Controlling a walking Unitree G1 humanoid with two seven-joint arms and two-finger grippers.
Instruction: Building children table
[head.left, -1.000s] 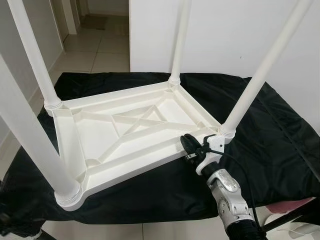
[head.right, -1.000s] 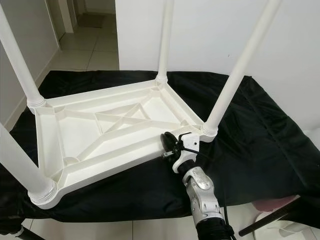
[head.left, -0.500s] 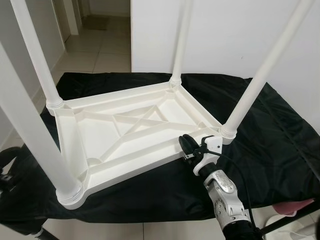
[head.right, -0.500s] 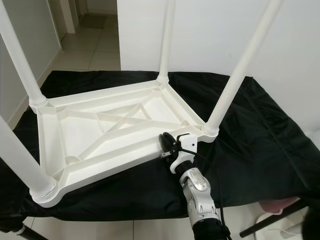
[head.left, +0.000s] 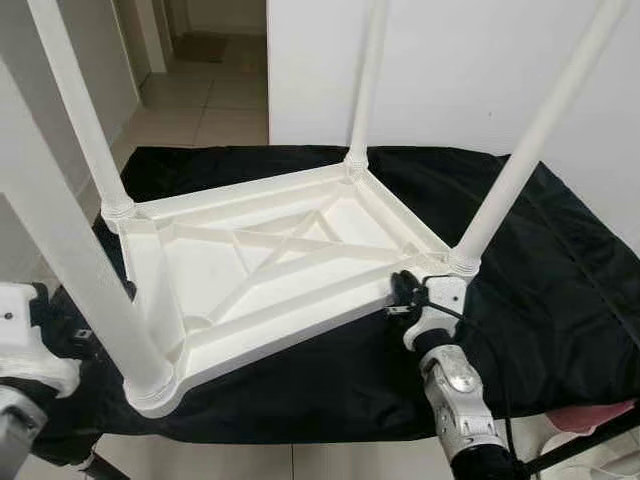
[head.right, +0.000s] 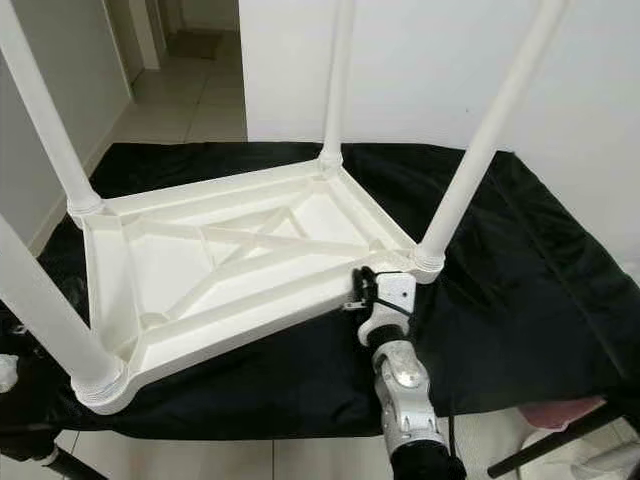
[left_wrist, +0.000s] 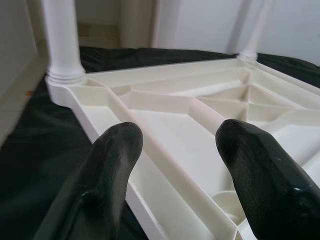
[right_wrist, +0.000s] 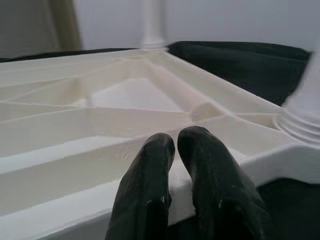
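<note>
- Four legs stand upright, one at each corner of the white table (head.left: 290, 270), which lies upside down on a black cloth (head.left: 560, 300) over a raised surface.
- My right gripper (right_wrist: 175, 145) has its two fingers pressed together, nothing between them. The tips rest against the near rim of the table, just beside the near right leg (head.left: 520, 165).
- My left gripper (left_wrist: 180, 145) is spread wide, grasping nothing. It hovers at the near left side, with a raised rib of the underside showing between the fingers (left_wrist: 112, 165) and the near left leg (head.left: 75, 260) close by.
- Step in hand, as I judge it: all legs appear seated, so assembly is at the check-and-turn stage.
- Next move, as I judge it: close the left gripper on the rim, open the right one for a matching hold on its own side, then lift and turn the table onto its legs.
- Caution: the legs are tall and lean outward; a one-sided lift could tip the table off the cloth.
</note>
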